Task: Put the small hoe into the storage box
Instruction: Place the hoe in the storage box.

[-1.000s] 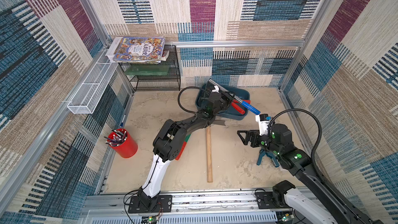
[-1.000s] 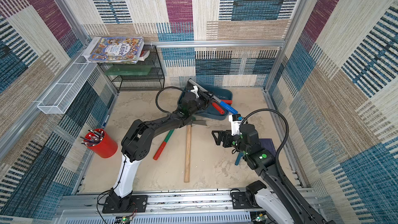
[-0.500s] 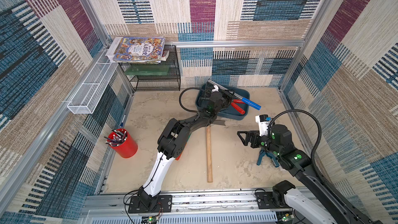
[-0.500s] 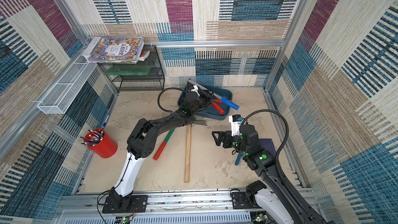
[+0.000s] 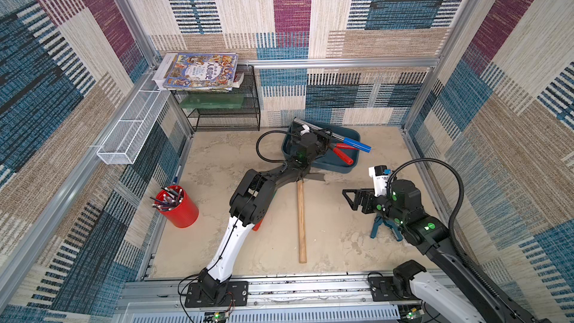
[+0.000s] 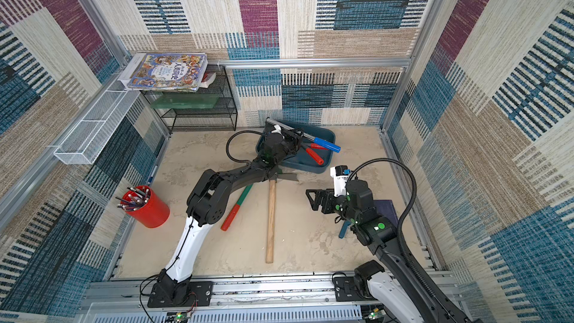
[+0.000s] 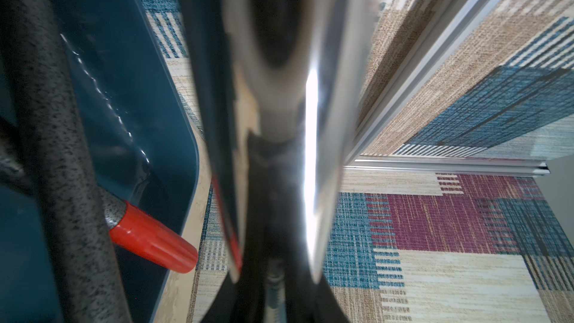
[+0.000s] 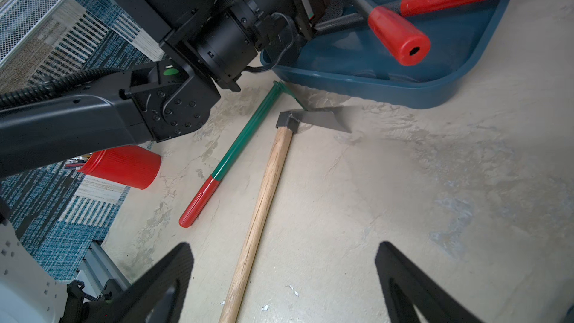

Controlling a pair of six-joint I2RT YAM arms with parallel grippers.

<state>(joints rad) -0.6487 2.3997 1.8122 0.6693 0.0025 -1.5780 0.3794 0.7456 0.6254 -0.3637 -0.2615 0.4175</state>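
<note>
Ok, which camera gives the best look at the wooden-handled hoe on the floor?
Right wrist: the wooden-handled hoe is close, its grey blade clear, handle end cropped. Both top views show its full length, small. Left wrist misses it.

The small hoe (image 8: 267, 181) is held in the left gripper over the storage box (image 8: 403, 91), right gripper (image 8: 282, 250) spread wide.
</note>
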